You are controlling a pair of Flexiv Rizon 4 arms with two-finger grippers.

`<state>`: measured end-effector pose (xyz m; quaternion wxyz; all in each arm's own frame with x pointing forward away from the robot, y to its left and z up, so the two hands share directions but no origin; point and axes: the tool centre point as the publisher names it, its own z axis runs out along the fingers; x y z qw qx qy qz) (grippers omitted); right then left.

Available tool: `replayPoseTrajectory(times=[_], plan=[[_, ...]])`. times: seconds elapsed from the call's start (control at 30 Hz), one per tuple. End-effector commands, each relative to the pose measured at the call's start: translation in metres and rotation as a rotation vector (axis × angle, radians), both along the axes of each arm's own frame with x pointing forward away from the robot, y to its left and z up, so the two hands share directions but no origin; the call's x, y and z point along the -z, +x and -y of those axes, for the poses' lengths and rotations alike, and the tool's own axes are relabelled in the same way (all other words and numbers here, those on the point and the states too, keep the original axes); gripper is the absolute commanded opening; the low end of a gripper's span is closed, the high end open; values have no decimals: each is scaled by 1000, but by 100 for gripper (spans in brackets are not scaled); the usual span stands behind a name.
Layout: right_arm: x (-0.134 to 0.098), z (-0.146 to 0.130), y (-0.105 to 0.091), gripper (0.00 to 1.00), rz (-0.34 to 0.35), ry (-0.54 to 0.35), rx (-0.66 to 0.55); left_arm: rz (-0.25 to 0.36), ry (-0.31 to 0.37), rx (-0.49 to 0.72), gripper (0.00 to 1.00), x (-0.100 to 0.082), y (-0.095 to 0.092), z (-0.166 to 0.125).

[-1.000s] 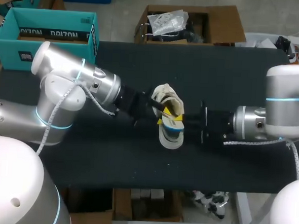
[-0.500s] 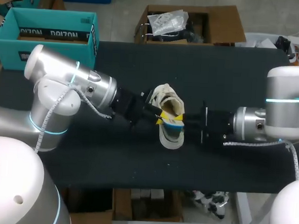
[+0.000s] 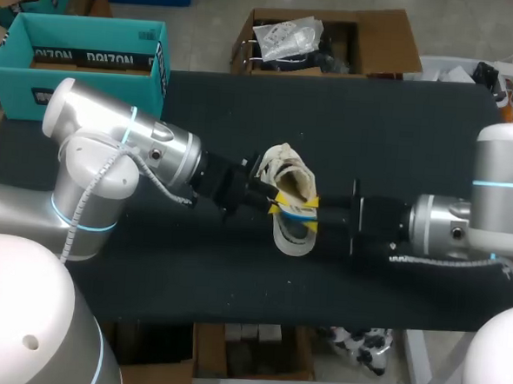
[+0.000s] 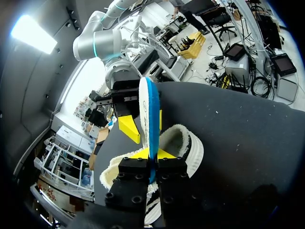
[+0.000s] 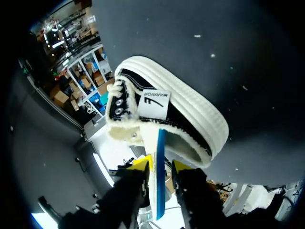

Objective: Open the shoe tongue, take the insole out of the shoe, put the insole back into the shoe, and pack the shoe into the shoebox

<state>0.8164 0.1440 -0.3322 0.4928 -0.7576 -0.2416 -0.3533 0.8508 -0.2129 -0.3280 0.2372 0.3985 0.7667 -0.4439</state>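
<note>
**Left end effector** (image 4: 150, 155): it is pressing together on one side edge of the thin white foam insole with a blue face (image 4: 148, 109), pinching it from both sides.

**Right end effector** (image 5: 159, 168): its fingers (image 5: 180, 168) are straddling the opposite side edge of the same insole and are standing slightly spread. A sliver of gap is showing between one finger and the blue face, so this one is judged not to be clamping.

**Insole:** it is standing on end, out of the shoe, just above the near half of the black canvas shoe with cream fleece lining and white rubber sole (image 3: 286, 172). Its long axis is running upward, its width spanning left to right from one end effector to the other.

**Shoe:** it is resting on the black worktop (image 3: 400, 131) between the two arms, directly under both end effectors. Its long axis is running far to near, with the insole standing upright above it. Its fleece-lined mouth is showing in both wrist views. Which end is the toe cannot be settled.

**Judgement:** removal is looking complete and the return is pending. That move is turning on the upright insole. The insole is needing tipping down lengthwise to line up with the shoe. The left arm, having the hold, is better placed to do it.

**Open teal cardboard shoebox** (image 3: 90, 58): it is sitting at the far left, well apart from the shoe, on the left arm's side.
</note>
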Motion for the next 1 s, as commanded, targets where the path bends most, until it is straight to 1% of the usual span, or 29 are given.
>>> replayPoseTrajectory(times=[0.03, 0.07, 0.37, 0.57, 0.6, 0.7, 0.83, 0.9, 1.0], plan=[[1, -2, 0, 3, -1, 8, -3, 2, -3, -6, 0, 3, 0, 2], [2, -3, 0, 0, -3, 11, -5, 1, -2, -7, 0, 3, 0, 2], [5, -8, 7, 0, -4, 15, -11, -1, 3, -14, 0, 5, 3, 2], [11, -11, 22, 0, -3, -20, 6, -2, -2, -25, 0, 14, 18, 3], [12, -11, 24, 0, -3, -26, 9, -3, -15, -28, 0, 14, 20, 3], [14, -12, 28, 0, -7, -37, 18, -5, -26, -30, 0, 17, 26, 3], [16, -12, 31, 0, -3, -50, 31, -11, -26, -36, 0, 24, 33, 5], [20, -11, 34, 0, -13, -69, 46, -15, -29, -41, 0, 27, 35, 6], [24, -8, 38, 0, -23, -72, 59, -23, -31, -49, 0, 30, 41, 7]])
